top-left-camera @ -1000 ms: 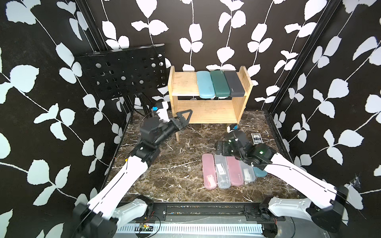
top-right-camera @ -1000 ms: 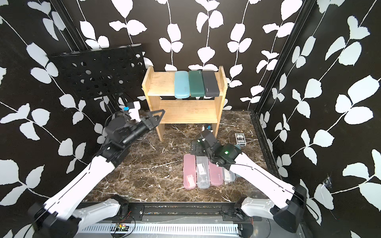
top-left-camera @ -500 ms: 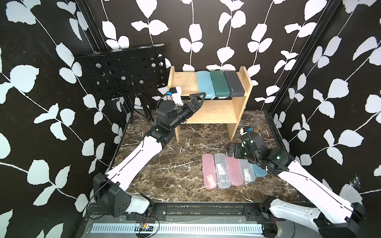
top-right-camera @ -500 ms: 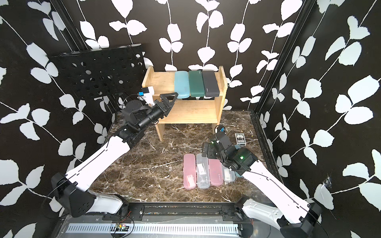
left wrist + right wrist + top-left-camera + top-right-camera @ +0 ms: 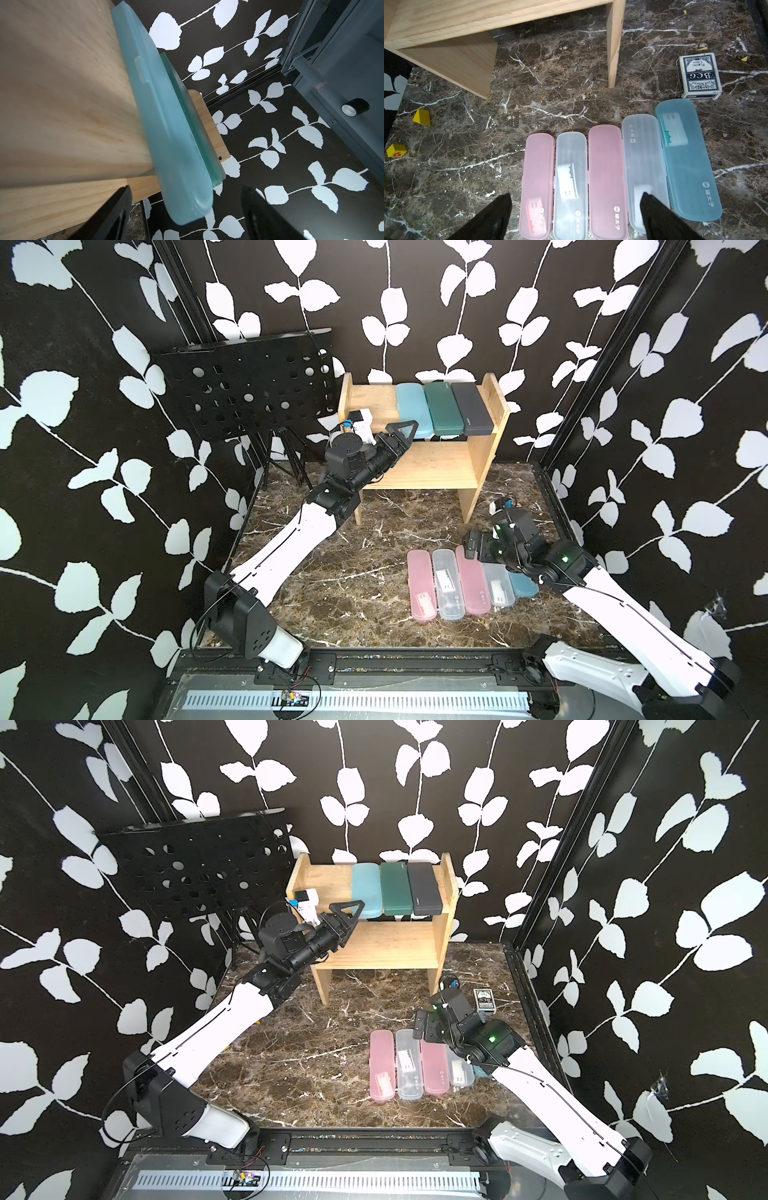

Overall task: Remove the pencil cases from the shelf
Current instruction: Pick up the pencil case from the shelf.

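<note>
Straddling one end of the light blue case on the shelf.
Left gripper has jaws apart, not gripping it; right gripper is spread wide, empty.

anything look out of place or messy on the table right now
Nothing spilled or damaged, but small yellow blocks lie loose on the dark marble tabletop beside the light wooden shelf, and a blue-and-white playing card box sits near the row of plastic pencil cases; both look stray.
</note>
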`<control>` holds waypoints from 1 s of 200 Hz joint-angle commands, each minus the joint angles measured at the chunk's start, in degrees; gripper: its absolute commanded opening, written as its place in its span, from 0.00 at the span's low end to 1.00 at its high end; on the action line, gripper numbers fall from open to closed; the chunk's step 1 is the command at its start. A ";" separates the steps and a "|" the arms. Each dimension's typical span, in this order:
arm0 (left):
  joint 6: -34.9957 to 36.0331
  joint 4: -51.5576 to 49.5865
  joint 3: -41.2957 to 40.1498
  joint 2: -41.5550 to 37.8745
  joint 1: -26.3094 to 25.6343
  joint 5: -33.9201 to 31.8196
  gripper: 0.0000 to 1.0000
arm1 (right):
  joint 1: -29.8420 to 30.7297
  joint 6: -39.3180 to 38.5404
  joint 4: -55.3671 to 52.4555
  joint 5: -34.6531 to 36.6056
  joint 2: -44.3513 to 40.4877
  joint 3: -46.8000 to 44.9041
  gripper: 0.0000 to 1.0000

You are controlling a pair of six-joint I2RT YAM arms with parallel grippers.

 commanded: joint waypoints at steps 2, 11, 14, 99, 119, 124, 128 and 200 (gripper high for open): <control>-0.52 0.31 1.89 -0.06 -0.37 0.38 0.79 | -0.42 -0.55 -0.28 -0.22 -1.19 -1.34 0.99; -0.63 0.39 1.98 -0.04 -0.35 0.48 0.78 | -0.53 -0.64 -0.43 -0.29 -1.10 -1.41 1.00; -0.62 0.39 2.04 -0.04 -0.36 0.38 0.78 | -0.58 -0.64 -0.40 -0.31 -1.01 -1.44 1.00; -1.59 -0.21 2.06 0.40 -0.35 0.63 0.60 | -0.69 -0.11 -0.04 -0.86 -1.26 -2.53 0.99; -1.69 -0.49 2.06 0.40 -0.36 0.57 0.57 | -0.62 -0.08 -0.12 -0.90 -1.35 -2.53 0.99; -1.72 -0.55 1.99 0.40 -0.37 0.54 0.56 | -0.62 -0.11 -0.13 -0.93 -1.35 -2.50 0.99; -1.84 -0.53 1.99 0.40 -0.39 0.46 0.55 | -0.62 -0.07 -0.16 -0.87 -1.35 -2.49 0.99; -3.14 0.83 0.85 0.58 -0.39 0.47 0.42 | -0.62 -0.11 -0.15 -1.24 -0.90 -2.62 1.00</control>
